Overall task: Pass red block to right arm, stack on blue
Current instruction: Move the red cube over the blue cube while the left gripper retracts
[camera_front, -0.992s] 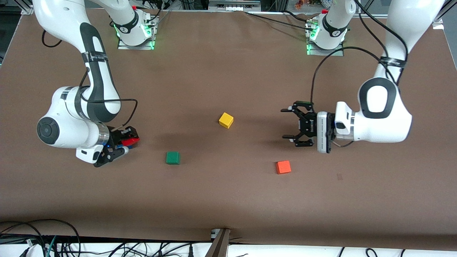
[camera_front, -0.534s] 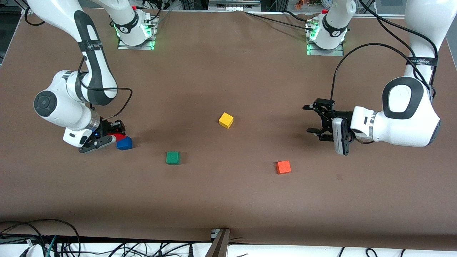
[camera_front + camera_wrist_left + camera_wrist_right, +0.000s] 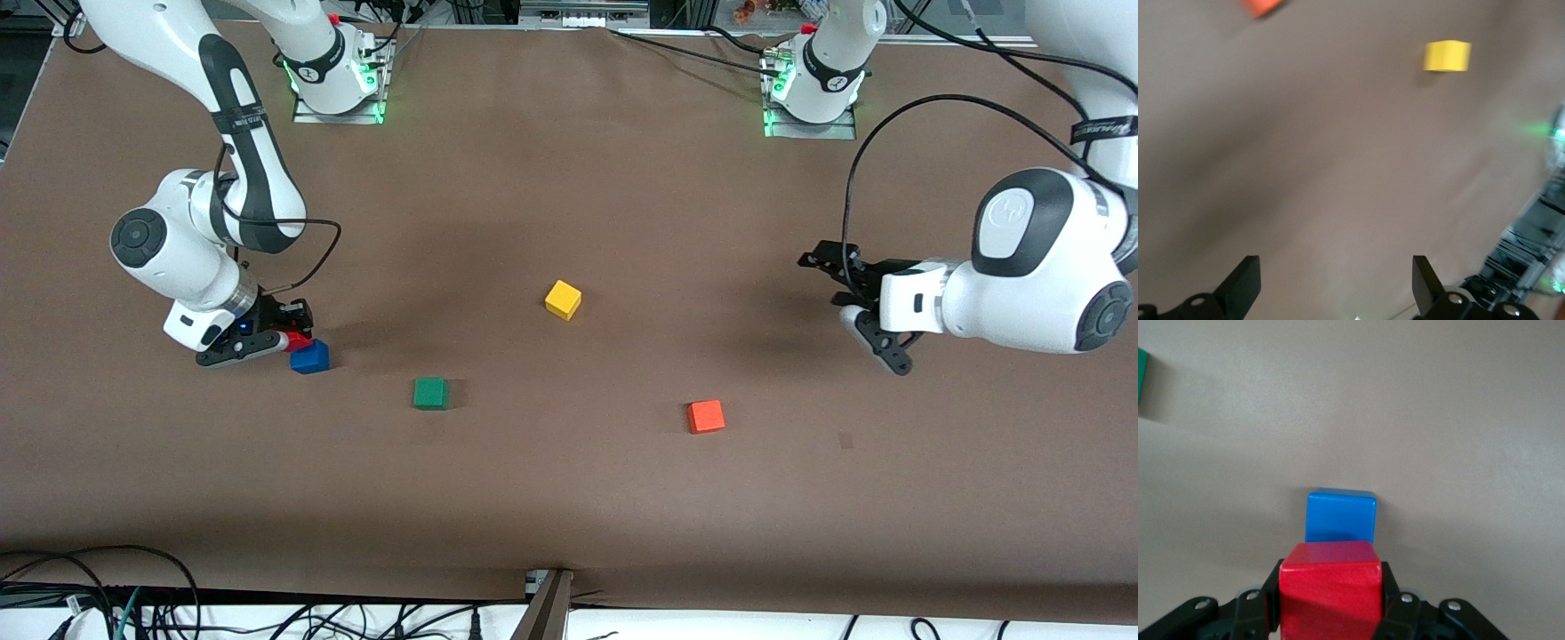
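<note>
Yellow cube [image 3: 563, 299]: sitting mid-table, tilted corner-on to front cam, farthest from cam of the 3 spare cubes.
Green cube [image 3: 430, 393]: lying nearer cam than yellow, twd right arm's end.
Orange-red cube [image 3: 706, 416]: resting nearest cam, twd left arm's end, well apart from green.
Table [image 3: 569, 498]: brown mat covering it.
Cables [image 3: 133, 609]: trailing along edge nearest cam.

- I count five cubes in all, one of each colour.
- One red block [image 3: 300, 337], clamped in the right gripper [image 3: 283, 332].
- One blue cube [image 3: 309, 357], toward the right arm's end of the bench.
- One green cube [image 3: 430, 393].
- One yellow cube [image 3: 563, 300], mid-bench.
- One orange-red cube [image 3: 706, 416].
- Two arms, so two grippers: the right one, and the left gripper [image 3: 855, 298], fingers spread.
</note>
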Robot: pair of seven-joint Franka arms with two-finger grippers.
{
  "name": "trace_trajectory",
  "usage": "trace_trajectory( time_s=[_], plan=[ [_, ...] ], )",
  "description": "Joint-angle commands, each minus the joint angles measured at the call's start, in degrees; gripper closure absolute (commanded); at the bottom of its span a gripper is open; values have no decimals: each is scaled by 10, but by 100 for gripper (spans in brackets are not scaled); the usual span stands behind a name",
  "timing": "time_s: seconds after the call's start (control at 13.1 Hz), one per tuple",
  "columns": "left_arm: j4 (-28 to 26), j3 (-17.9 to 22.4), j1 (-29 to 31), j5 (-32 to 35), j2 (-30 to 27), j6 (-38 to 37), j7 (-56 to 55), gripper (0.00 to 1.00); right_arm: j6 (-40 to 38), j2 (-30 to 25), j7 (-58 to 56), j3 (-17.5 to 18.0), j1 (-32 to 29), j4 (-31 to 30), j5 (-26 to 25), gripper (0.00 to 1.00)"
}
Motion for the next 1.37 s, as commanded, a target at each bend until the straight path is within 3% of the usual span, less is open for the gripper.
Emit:
trace_trajectory(
  time_s=[0.0, 0.31, 0.38, 0.53, 0.61, 0.76, 0.92, 1.14, 1.3],
  plan=[
    [-5, -9, -6, 57, -55, -32, -130, 0, 12, -10, 29, -2, 12, -13, -12, 100],
    [-1, -3, -10, 143, -107, -51, -183, 0, 32, 6, 57, -2, 14, -10, -12, 100],
    [0, 16, -12, 141, -122, -43, -182, 0, 37, 8, 58, -2, 14, -10, -12, 100],
    [-12, 106, -69, 136, -163, 5, -175, 0, 37, 11, 65, -3, 14, -9, -12, 100],
    [-17, 125, -77, 134, -176, 20, -175, 0, 38, 11, 65, -3, 14, -8, -12, 100],
    [-23, 151, -78, 139, -200, 61, -182, 0, 38, 13, 65, -3, 14, -6, -12, 100],
    [-77, 168, -78, 139, -249, 99, -185, 0, 38, 14, 65, -3, 13, -5, -13, 100],
    [-141, 171, -98, 143, -305, 79, -213, 0, 39, 20, 65, -5, 13, 2, -13, 100],
    [-119, 196, -128, 153, -288, 75, -217, 0, 39, 20, 65, -5, 13, 2, -13, 100]
  ],
)
